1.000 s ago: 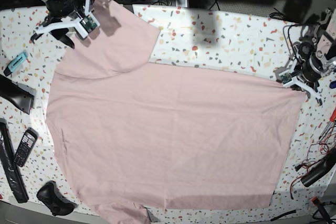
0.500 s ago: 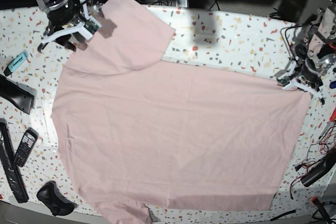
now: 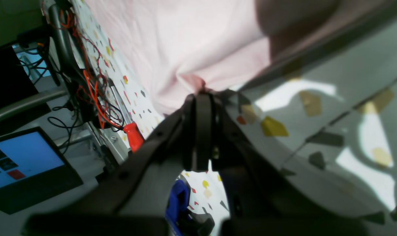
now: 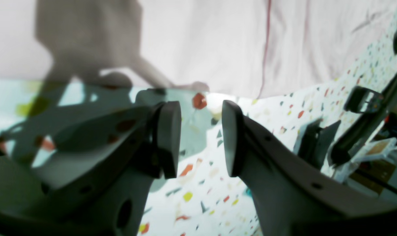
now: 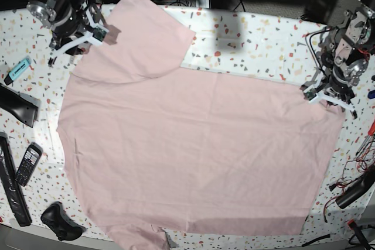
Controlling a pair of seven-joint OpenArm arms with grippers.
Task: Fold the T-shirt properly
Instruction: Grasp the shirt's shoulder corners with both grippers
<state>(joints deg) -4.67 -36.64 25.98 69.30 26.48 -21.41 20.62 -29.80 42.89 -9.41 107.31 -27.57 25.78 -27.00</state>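
The pale pink T-shirt lies spread flat on the speckled table, plain side up, with one sleeve at the top left. My right gripper is just left of that sleeve. In the right wrist view it is open and empty, with the shirt beyond the fingertips. My left gripper is at the shirt's right hem corner. In the left wrist view it is shut, and the pink cloth puckers at its tips.
At the table's left edge lie a teal item, a black bar, a keypad handset and a black lump. Cables and a black tool are at the right. A red-handled screwdriver and a monitor show beyond the right edge.
The sleeve spread up and to the right. My right gripper drew back to the left. The shirt shifted slightly right with my left gripper.
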